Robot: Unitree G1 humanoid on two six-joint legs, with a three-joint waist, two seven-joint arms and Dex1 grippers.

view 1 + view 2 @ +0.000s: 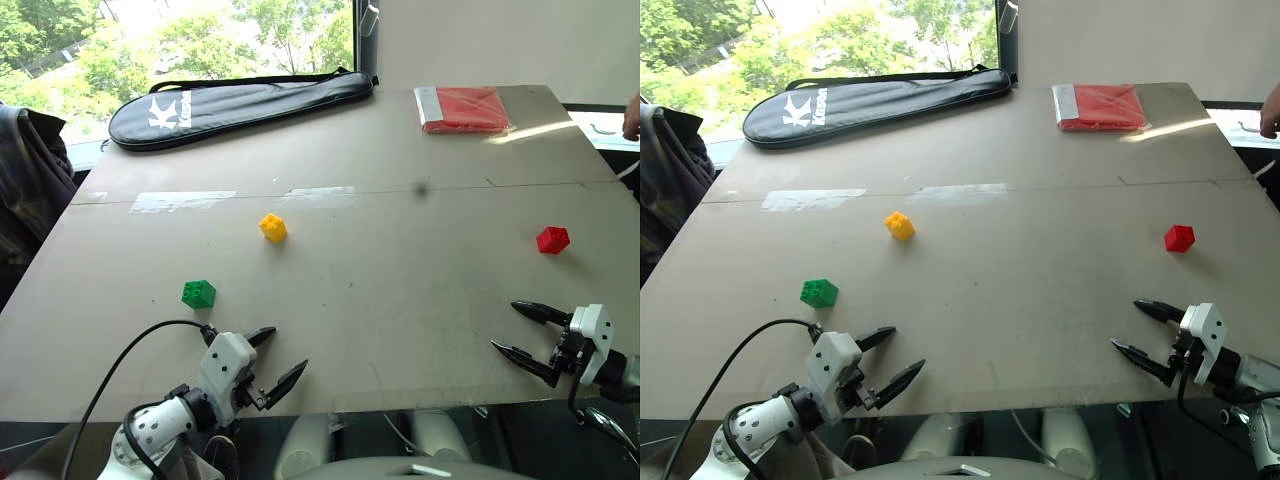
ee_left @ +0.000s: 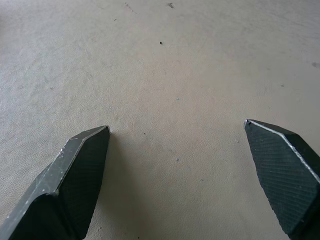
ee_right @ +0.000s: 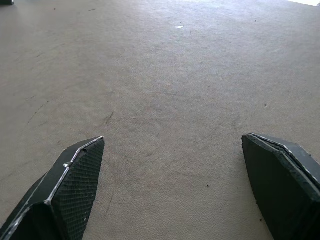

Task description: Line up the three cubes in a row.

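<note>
Three studded cubes lie spread apart on the grey table. The yellow cube sits near the middle, the green cube nearer on the left, the red cube on the right. My left gripper hovers at the near edge, right of and closer than the green cube, open and empty. At the near right my right gripper is open too, well short of the red cube. Both wrist views look between spread fingertips at bare tabletop.
A long black racket bag lies along the far left edge. A flat red packet rests at the far right corner. A person's hand shows at the right border. Dark clothing hangs beside the table's left side.
</note>
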